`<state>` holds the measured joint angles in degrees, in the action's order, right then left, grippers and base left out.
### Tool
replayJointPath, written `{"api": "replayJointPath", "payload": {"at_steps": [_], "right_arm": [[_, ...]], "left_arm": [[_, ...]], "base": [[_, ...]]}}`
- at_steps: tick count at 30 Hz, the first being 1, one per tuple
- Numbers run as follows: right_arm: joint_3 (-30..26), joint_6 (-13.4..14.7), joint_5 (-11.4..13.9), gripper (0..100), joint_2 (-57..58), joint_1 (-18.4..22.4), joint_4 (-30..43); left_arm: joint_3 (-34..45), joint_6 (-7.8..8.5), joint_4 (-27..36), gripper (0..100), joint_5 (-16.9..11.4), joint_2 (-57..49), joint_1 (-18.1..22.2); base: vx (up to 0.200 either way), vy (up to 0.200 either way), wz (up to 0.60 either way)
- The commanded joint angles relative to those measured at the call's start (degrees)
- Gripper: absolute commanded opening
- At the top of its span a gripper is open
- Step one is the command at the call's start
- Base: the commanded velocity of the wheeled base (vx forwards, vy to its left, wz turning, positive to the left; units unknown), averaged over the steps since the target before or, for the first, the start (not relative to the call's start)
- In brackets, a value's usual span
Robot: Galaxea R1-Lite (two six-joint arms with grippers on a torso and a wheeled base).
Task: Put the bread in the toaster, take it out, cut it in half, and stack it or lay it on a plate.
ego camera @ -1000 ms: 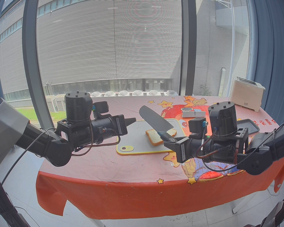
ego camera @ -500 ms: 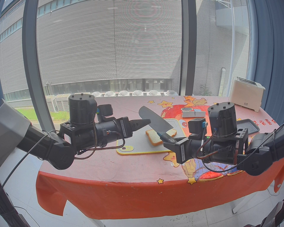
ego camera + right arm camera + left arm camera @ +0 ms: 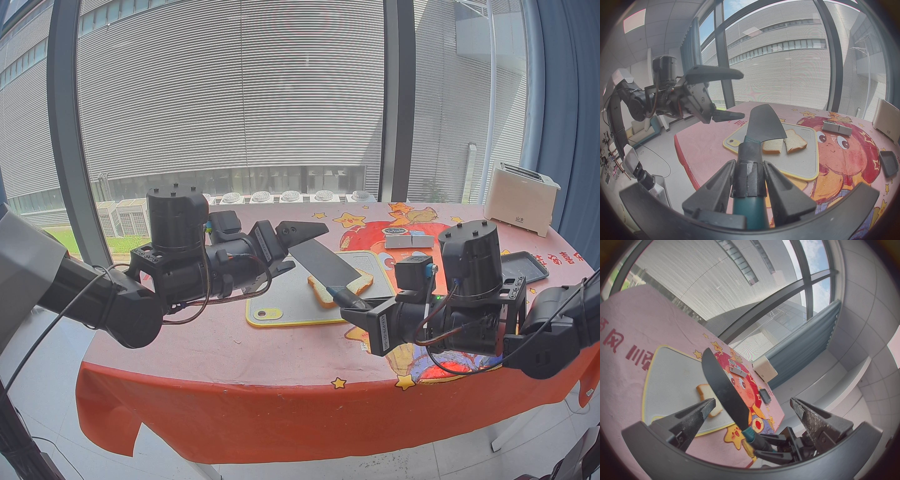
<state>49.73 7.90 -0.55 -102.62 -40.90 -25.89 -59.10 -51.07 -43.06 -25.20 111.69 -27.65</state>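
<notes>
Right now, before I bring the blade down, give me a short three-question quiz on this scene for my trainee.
1. True or false: the knife is held by its handle in the right jaws.
2. Where does the bread lie? A) on the cutting board; B) in the toaster; C) on the dark tray.
3. Fill in: the left jaws, raised over the cutting board near the knife's tip, stand ____ (open or shut).

Key: 1 true; 2 A; 3 open.
</notes>
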Motion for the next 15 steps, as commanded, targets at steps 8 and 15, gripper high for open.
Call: {"api": "replayJointPath", "payload": {"at_steps": [8,15], "right_arm": [[-0.59,-0.17,-0.15,0,2.07,-1.02,-0.12],[-0.86,0.1,-0.07,0,2.16,-0.85,-2.23]], "left_arm": [[-1.72,-2.02,-0.1,100,-0.91,4.33,1.28],[-1.11,-2.46,-0.1,100,-1.08,3.36,1.19]], "base": [[0.0,0.0,0.0],[0.0,0.0,0.0]]}}
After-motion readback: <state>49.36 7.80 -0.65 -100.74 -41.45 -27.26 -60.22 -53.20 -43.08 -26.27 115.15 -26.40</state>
